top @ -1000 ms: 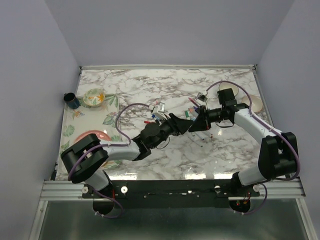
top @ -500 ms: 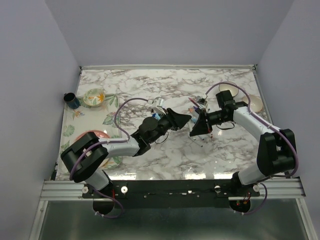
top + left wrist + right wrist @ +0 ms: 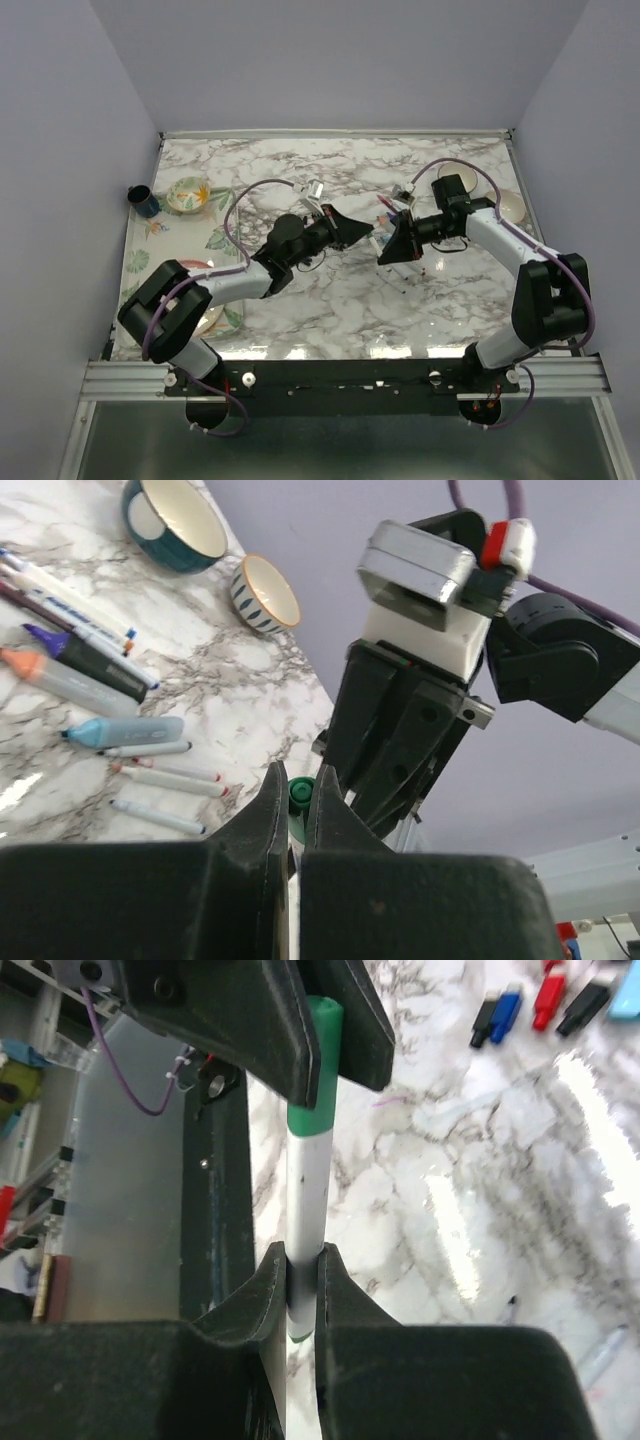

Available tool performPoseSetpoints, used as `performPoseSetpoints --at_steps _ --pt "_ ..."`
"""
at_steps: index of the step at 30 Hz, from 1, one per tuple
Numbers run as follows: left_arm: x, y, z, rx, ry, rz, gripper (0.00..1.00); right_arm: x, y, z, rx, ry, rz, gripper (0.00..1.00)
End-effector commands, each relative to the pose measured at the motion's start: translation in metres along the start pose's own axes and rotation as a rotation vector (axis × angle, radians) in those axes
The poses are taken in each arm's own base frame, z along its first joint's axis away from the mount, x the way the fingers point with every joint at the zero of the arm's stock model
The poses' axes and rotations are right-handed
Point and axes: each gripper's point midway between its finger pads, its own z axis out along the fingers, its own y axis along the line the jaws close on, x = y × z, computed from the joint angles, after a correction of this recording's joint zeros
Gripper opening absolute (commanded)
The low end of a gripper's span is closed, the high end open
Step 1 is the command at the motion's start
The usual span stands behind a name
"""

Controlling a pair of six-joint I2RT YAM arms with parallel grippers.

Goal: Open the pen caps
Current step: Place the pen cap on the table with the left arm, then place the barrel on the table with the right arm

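My right gripper (image 3: 303, 1260) is shut on the body of a white pen (image 3: 305, 1190) and holds it above the marble table. The pen's green cap (image 3: 318, 1060) points at my left gripper (image 3: 296, 780), which is shut on that green cap (image 3: 299, 792). In the top view the left gripper (image 3: 370, 232) and right gripper (image 3: 384, 256) meet tip to tip at mid table, and the pen itself shows as a small white stick between them. Loose pen caps in black (image 3: 483, 1020), blue (image 3: 507, 1010) and red (image 3: 548, 995) lie on the marble beyond.
Several pens and markers (image 3: 100, 680) lie scattered on the table. A teal bowl (image 3: 175, 520) and a patterned bowl (image 3: 265, 590) stand behind them. At the left edge are a dark cup (image 3: 142, 200), a floral bowl (image 3: 188, 194) and a pink plate (image 3: 180, 275).
My left arm moved only a little, close to the right gripper, and its jaws went from open to shut on the green cap. The right gripper shifted slightly.
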Motion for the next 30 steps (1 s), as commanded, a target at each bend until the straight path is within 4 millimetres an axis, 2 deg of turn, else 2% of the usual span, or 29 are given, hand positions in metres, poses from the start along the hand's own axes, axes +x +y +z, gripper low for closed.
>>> performPoseSetpoints --at_steps 1,4,5,8,9,11,12,13,15,16,18,19,21,22,25,30 --pt "-0.153 0.025 -0.027 -0.251 -0.362 0.143 0.0 0.014 0.007 0.002 -0.027 0.038 0.057 0.01" --pt "-0.194 0.018 -0.044 -0.374 -0.446 0.238 0.0 0.017 0.005 0.003 -0.02 0.053 0.067 0.0" --pt "-0.202 0.017 -0.047 -0.393 -0.462 0.25 0.0 0.018 0.004 0.004 -0.02 0.057 0.069 0.01" --pt "-0.206 0.023 -0.055 -0.418 -0.456 0.24 0.0 0.019 0.002 0.004 -0.004 0.073 0.064 0.01" --pt "-0.197 0.033 -0.058 -0.436 -0.435 0.226 0.0 0.017 -0.001 0.003 0.009 0.072 0.051 0.01" --pt "-0.186 0.041 -0.065 -0.445 -0.418 0.187 0.0 0.019 -0.013 -0.001 0.104 0.102 0.052 0.01" --pt "-0.169 0.057 -0.07 -0.475 -0.382 0.166 0.0 0.02 -0.024 -0.003 0.16 0.104 0.021 0.01" --pt "-0.16 0.064 -0.075 -0.495 -0.358 0.15 0.0 0.025 -0.039 -0.009 0.266 0.134 0.037 0.01" --pt "-0.14 0.079 -0.084 -0.532 -0.317 0.103 0.0 0.019 -0.051 -0.019 0.372 0.138 -0.026 0.01" --pt "-0.121 0.094 -0.096 -0.572 -0.277 0.087 0.0 0.022 -0.061 -0.027 0.451 0.165 -0.032 0.01" --pt "-0.102 0.107 -0.106 -0.6 -0.235 0.066 0.0 0.019 -0.069 -0.035 0.52 0.177 -0.066 0.01" --pt "-0.085 0.118 -0.117 -0.632 -0.196 0.054 0.0 0.022 -0.077 -0.043 0.581 0.203 -0.079 0.01" --pt "-0.07 0.128 -0.129 -0.67 -0.16 0.043 0.0 0.023 -0.086 -0.051 0.641 0.224 -0.099 0.03" --pt "-0.056 0.137 -0.139 -0.703 -0.127 0.026 0.0 0.025 -0.093 -0.058 0.687 0.25 -0.112 0.04" --pt "-0.033 0.157 -0.157 -0.772 -0.078 0.004 0.0 0.036 -0.11 -0.067 0.758 0.311 -0.111 0.04" --pt "-0.012 0.179 -0.173 -0.838 -0.05 -0.01 0.01 0.051 -0.123 -0.069 0.776 0.371 -0.071 0.06"
